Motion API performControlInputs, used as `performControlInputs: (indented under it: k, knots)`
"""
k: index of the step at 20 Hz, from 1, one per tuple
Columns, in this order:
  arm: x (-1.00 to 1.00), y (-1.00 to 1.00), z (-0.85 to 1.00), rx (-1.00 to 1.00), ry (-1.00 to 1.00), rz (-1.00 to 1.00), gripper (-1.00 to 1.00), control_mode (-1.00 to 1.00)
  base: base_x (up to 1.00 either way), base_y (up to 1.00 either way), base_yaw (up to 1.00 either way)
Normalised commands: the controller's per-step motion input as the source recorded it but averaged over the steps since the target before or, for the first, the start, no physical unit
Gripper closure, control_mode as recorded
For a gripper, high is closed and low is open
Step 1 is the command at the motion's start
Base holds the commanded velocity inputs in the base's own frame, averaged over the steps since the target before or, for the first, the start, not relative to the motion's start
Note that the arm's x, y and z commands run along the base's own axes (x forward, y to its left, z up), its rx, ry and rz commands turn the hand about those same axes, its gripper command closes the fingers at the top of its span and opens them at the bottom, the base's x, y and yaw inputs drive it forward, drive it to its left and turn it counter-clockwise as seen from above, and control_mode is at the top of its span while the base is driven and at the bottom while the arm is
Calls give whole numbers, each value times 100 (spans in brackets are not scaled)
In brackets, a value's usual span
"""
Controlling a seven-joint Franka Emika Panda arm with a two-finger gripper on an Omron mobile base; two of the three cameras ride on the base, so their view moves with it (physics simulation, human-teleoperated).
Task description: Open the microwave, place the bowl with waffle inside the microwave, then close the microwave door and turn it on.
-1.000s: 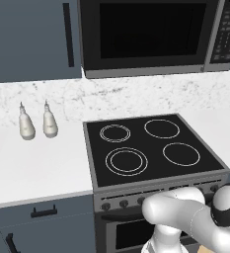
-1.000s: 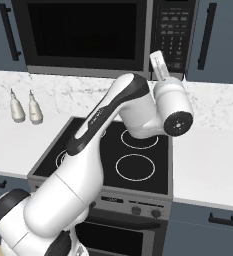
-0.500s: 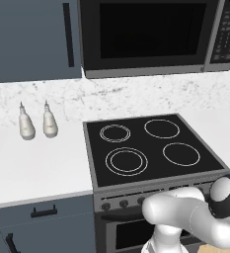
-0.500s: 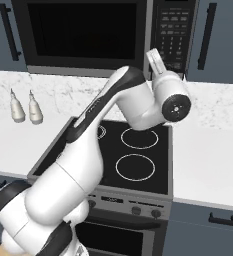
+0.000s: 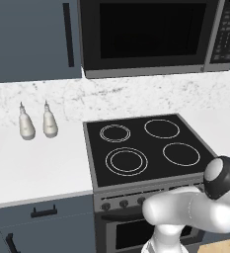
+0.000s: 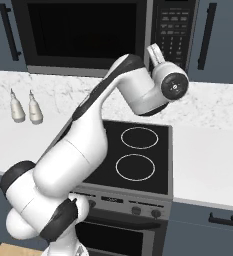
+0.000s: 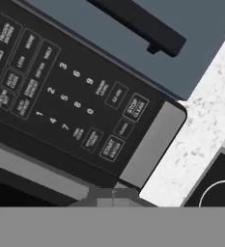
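Hovering at the microwave's (image 6: pixel 93 35) button panel (image 7: pixel 61 91), I am keeping my gripper (image 7: pixel 111 195) with its jaws pressed fully together, holding nothing. One microwave is hanging above the stove (image 5: pixel 146 148), far back against the wall, and its one microwave door (image 5: pixel 146 34) is sitting shut, the dark glass hiding whatever is inside, so I cannot tell where the bowl and waffle are. I am judging the door as a stiff, rigid panel that is swinging only on its hinge, light enough to move but wanting a steady push near its right edge beside the panel. The buttons look hard and shallow; a closed fingertip pressed squarely on the start key (image 7: pixel 111 147) should be enough, and a skewed press may slide off. Counting the rest: four burner rings on the stove, two small pale bottles (image 5: pixel 36 121) standing side by side on the counter (image 5: pixel 37 168) to the left, one dark cabinet handle (image 7: pixel 138 24) right of the panel.
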Motion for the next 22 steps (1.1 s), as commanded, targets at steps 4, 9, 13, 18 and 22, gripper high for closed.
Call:
performControlInputs:
  k: [4,9,13,18,22]
  knots:
    - [45,0,-15,0,1,0,100,-100,0,0,0]
    - [49,0,-21,0,2,0,100,-100,0,0,0]
    - [53,0,-7,0,0,0,100,-100,0,0,0]
    - [50,0,0,6,0,0,100,-100,0,0,0]
    - [53,-7,0,7,-4,2,100,-100,0,0,0]
